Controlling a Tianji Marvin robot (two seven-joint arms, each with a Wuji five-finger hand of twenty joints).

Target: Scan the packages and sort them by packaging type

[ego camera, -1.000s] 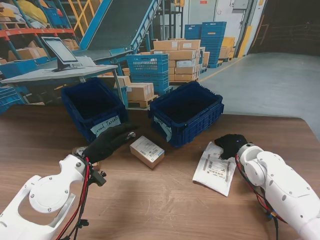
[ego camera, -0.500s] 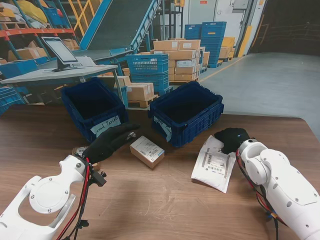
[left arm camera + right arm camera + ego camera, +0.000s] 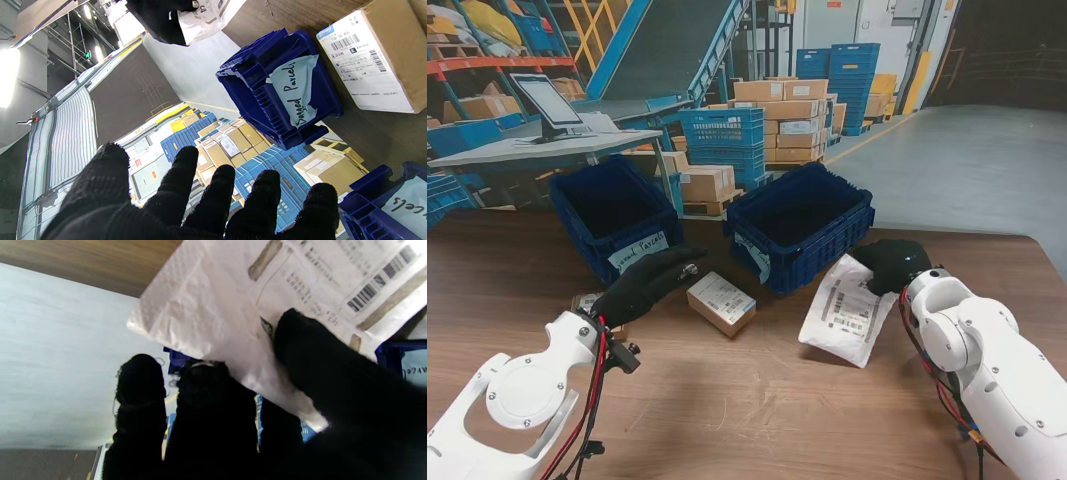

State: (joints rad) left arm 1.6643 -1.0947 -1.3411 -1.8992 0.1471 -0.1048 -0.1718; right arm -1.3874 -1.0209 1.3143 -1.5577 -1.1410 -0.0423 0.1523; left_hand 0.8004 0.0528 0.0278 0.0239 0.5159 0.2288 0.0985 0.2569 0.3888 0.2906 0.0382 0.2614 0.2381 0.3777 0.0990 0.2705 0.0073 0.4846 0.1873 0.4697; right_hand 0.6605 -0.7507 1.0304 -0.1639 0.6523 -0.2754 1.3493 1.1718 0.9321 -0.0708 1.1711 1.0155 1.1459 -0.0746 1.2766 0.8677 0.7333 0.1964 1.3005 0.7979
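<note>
Right hand (image 3: 895,265) has lifted white mailer (image 3: 844,310) toward right blue bin (image 3: 802,225), fingers grasping it. Left hand (image 3: 642,285) splayed, released, beside cardboard box (image 3: 721,303).

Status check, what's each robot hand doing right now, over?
Right robot hand shut on white mailer bag, one end lifted. Left robot hand open, beside cardboard box. Right bin near, path unobstructed.
</note>
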